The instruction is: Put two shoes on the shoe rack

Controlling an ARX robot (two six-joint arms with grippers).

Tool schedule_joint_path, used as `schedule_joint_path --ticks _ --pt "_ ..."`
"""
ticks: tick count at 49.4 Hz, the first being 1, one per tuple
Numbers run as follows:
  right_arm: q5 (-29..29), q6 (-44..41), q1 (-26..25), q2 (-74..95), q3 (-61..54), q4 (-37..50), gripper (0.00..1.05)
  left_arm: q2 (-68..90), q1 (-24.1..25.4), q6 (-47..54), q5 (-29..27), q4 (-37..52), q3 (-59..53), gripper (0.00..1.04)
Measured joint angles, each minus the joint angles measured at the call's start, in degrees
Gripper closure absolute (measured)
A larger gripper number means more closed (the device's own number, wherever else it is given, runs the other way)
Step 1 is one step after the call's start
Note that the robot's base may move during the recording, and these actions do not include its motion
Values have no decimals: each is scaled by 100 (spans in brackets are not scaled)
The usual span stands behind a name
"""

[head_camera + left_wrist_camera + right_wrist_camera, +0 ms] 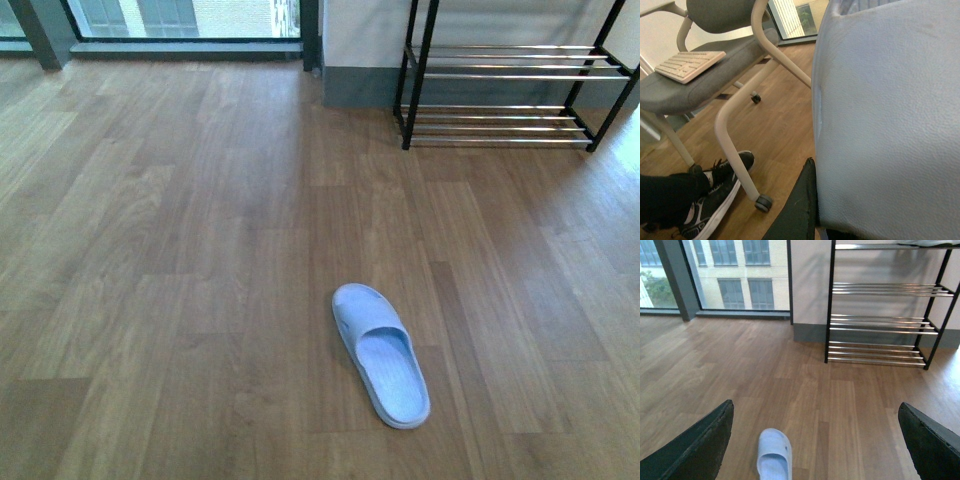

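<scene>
The shoes here are light blue slippers, not sneakers. One slipper (pixel 380 352) lies on the wooden floor, toe towards the far wall; it shows too in the right wrist view (pixel 774 460). A second slipper (pixel 890 115) fills the left wrist view, and my left gripper (pixel 820 215) is shut on it, with one dark finger (pixel 797 210) against its edge. My right gripper (pixel 812 440) is open, above the floor and still well back from the lying slipper. The shoe rack (pixel 510 75) stands by the far wall at the right (pixel 880 320). No arm shows in the front view.
An office chair (pixel 700 80) with a keyboard (pixel 687 65) on its seat stands beside my left gripper, its castor (pixel 763 202) on the floor. A person's foot in a black sneaker (pixel 715 197) rests near it. Windows (pixel 190 18) line the far left wall.
</scene>
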Motion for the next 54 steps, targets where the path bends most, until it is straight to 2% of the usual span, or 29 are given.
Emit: schedule_joint_path --ticks 16,20,24,28,31,37,38,41,46,54 --pt "-22 0 0 -2 0 0 9 0 -4 0 -13 0 0 103" --pt "-422 -116 -13 85 42 -299 9 0 -4 0 -13 0 0 103" --pt "-369 -284 326 522 20 -527 9 0 -4 0 -9 0 0 103" --pt "-81 -376 765 1757 37 278 9 0 -4 2 -11 0 0 103" --pt "61 -660 1003 3447 146 1523 9 0 -4 2 -9 0 0 103" --pt "240 -938 1064 6227 767 3421 9 0 -4 2 -9 0 0 103" --pt "269 -1019 1064 7112 1049 3915 9 0 -4 2 -9 0 0 103" --pt "326 -1154 1067 8452 1506 4513 9 0 -4 2 -9 0 0 103" --pt "356 -1250 1034 10303 2168 4935 9 0 -4 2 -9 0 0 103" --pt "323 -1189 778 12826 3171 4900 9 0 -4 2 -9 0 0 103"
